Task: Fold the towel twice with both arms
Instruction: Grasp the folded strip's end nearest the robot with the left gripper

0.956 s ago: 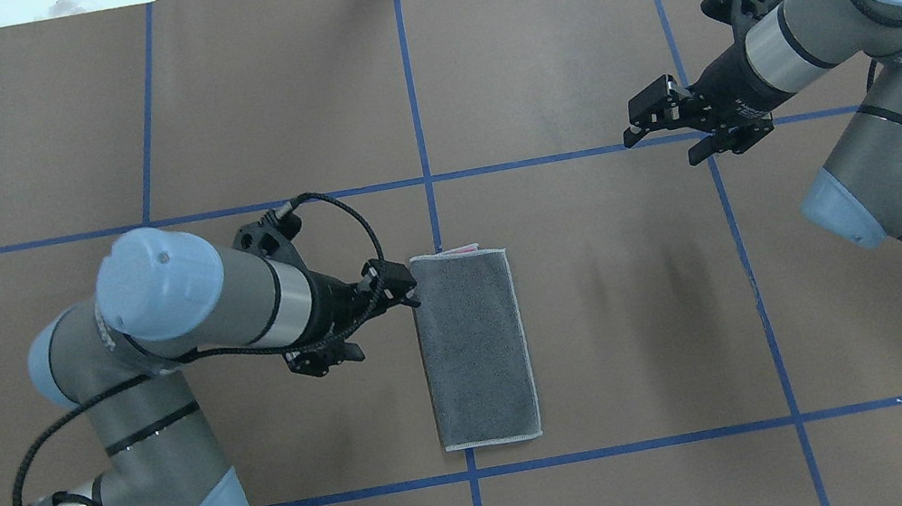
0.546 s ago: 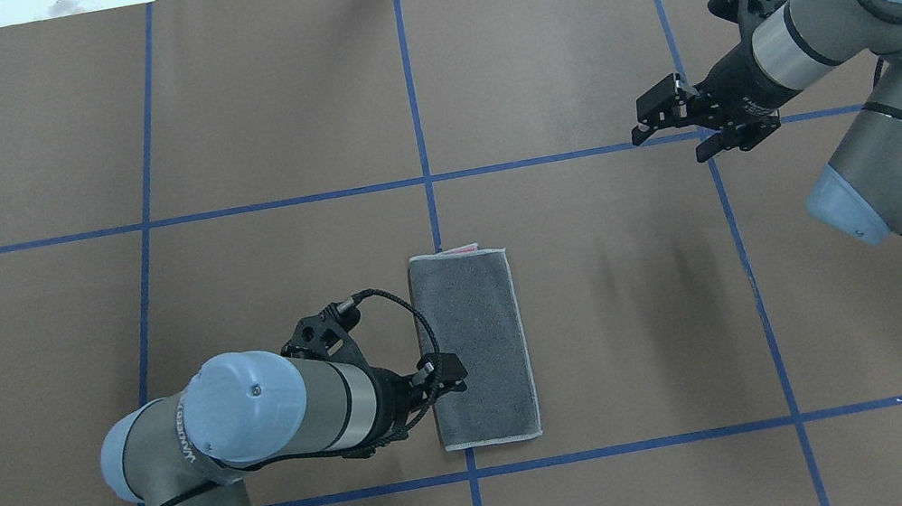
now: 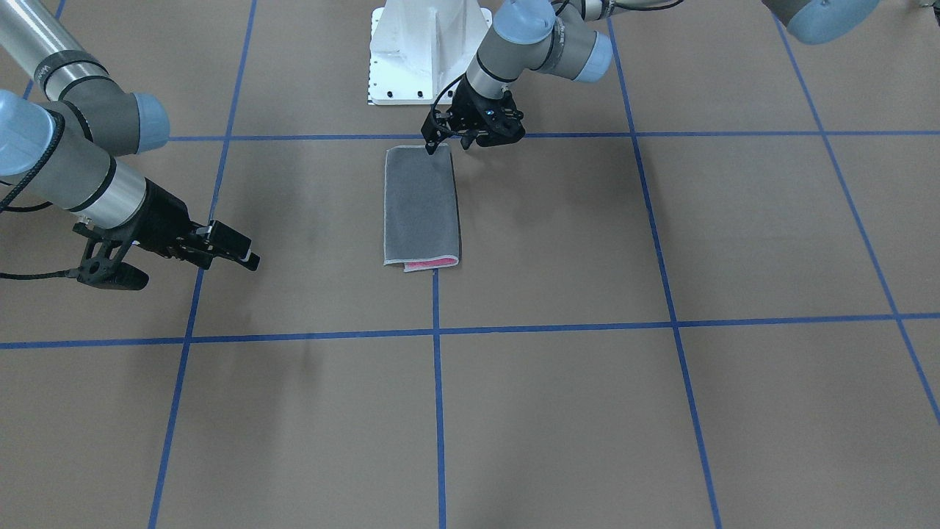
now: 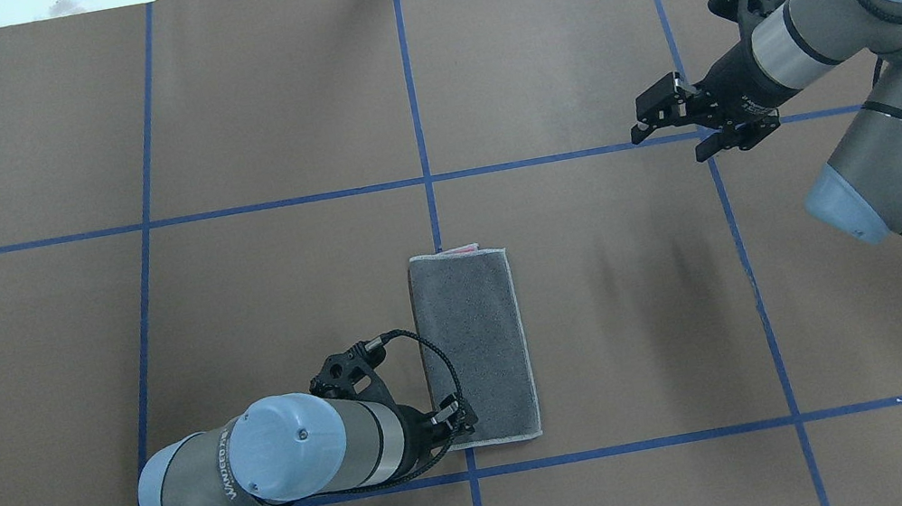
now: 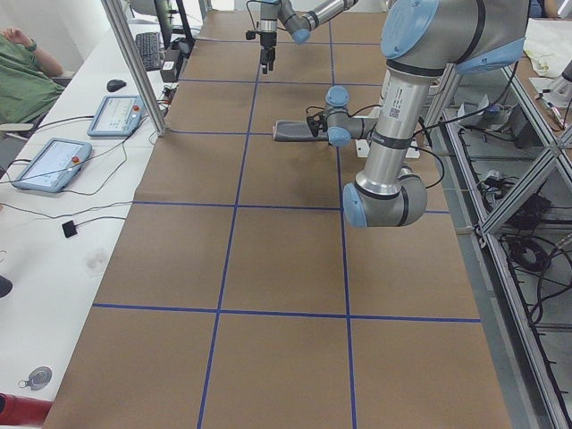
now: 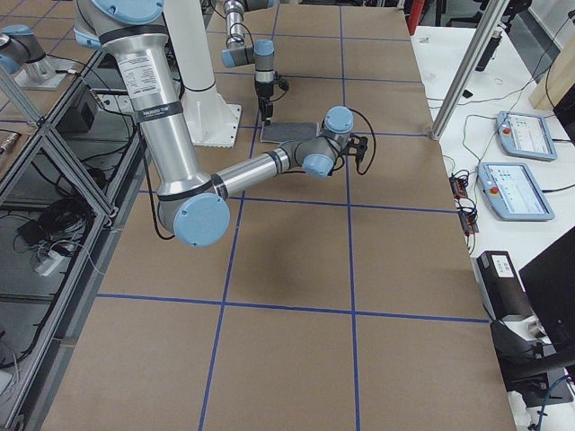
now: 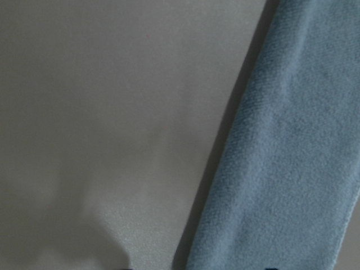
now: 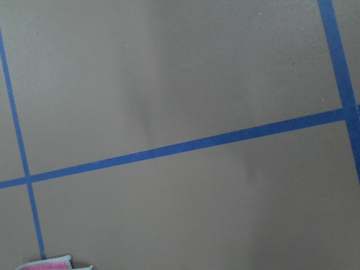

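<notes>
A: Start at the robot's edge. Left hand?

B: Left hand [image 4: 459, 421] sits low at the towel's [image 4: 475, 340] near left corner. Fingers apart; the wrist view suggests they straddle the left long side. Nothing pinched yet.

A: Towel location?

B: Flat on the tabletop [image 4: 255, 121], about midway between its left and right edges and nearer the robot's edge than the far edge. It's a narrow rectangle, grey face up.

A: Axis?

B: The long axis runs from the robot's edge to the far edge, with the short ends facing those edges. Light edging [image 4: 525, 341] shows along the right long side. A pink strip [image 3: 426, 264] peeks out at the far short end.

A: Handling?

B: Likely soft, light and limp. It'll sag, and the layers could slide apart. Best to pinch both layers at the two corners of one short end.

A: Right hand?

B: Right hand [image 4: 648, 117] is well apart from the towel, toward the right edge and beyond the towel's far end. Fingers apart, empty.
</notes>
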Controlling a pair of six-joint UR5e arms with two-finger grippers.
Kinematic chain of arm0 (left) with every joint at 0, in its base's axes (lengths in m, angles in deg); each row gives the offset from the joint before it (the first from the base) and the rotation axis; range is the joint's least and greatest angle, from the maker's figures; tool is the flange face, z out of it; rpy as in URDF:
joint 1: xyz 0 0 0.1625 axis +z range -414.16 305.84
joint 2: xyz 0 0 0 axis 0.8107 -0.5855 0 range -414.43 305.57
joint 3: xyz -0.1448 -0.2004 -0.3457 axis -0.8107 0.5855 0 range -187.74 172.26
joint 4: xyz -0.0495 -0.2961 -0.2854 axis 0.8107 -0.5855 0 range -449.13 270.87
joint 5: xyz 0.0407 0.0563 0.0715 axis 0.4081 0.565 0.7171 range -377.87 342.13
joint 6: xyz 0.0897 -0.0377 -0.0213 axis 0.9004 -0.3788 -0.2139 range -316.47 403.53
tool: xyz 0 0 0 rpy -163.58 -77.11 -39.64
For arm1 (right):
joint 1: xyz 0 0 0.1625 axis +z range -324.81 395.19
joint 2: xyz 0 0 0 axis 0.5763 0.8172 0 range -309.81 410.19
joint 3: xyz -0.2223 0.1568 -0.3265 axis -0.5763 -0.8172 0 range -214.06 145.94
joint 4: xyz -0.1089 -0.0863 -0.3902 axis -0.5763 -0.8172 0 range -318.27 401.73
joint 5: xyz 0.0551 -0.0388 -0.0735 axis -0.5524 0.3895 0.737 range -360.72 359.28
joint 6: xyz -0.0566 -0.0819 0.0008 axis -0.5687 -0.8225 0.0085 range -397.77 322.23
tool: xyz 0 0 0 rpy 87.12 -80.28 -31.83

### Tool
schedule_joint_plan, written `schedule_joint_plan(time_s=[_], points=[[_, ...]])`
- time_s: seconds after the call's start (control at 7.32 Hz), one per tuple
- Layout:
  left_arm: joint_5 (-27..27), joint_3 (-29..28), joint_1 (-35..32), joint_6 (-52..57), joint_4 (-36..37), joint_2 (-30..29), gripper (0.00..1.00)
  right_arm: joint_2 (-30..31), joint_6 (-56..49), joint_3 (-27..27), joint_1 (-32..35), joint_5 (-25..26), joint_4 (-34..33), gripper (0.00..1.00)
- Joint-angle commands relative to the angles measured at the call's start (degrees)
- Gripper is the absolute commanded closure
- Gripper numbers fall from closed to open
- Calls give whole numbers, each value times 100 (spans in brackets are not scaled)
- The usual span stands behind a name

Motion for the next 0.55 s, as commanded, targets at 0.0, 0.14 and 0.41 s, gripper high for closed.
schedule_joint_plan(time_s=[0.0, 0.14, 0.41], points=[[4, -13, 8, 10, 1, -10, 52, 7, 3, -8, 0, -7, 0, 0], [4, 22, 8, 10, 1, -10, 59, 16, 3, -8, 9, -7, 0, 0], [4, 48, -1, 10, 1, -19, 82, 25, 3, -8, 9, -7, 0, 0]])
